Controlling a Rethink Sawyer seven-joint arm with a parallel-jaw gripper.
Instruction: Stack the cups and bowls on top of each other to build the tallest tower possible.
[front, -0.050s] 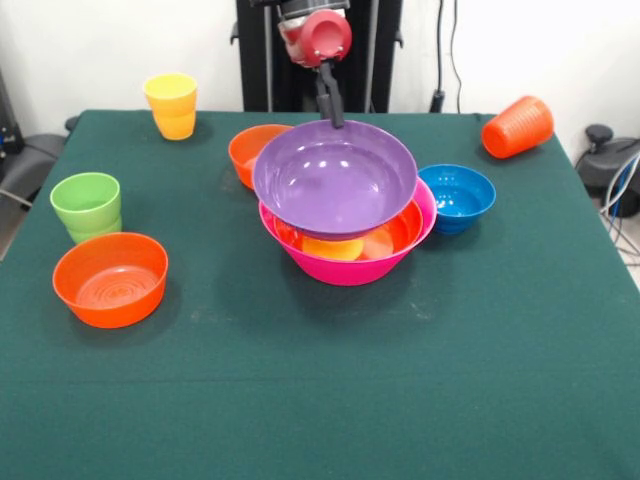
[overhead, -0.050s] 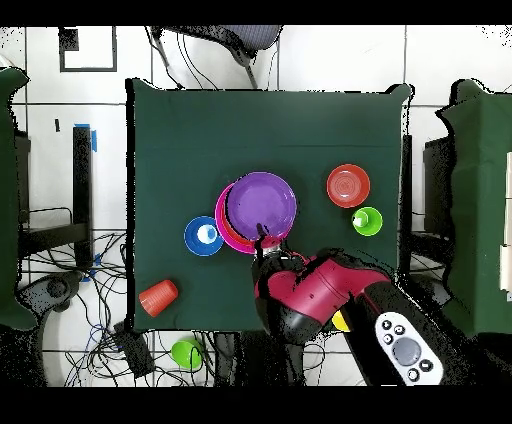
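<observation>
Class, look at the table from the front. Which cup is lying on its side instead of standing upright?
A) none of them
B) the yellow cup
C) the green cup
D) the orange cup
D: the orange cup lies tipped over near the table's far corner, while the green cup and the yellow cup both stand upright with their mouths up.
</observation>
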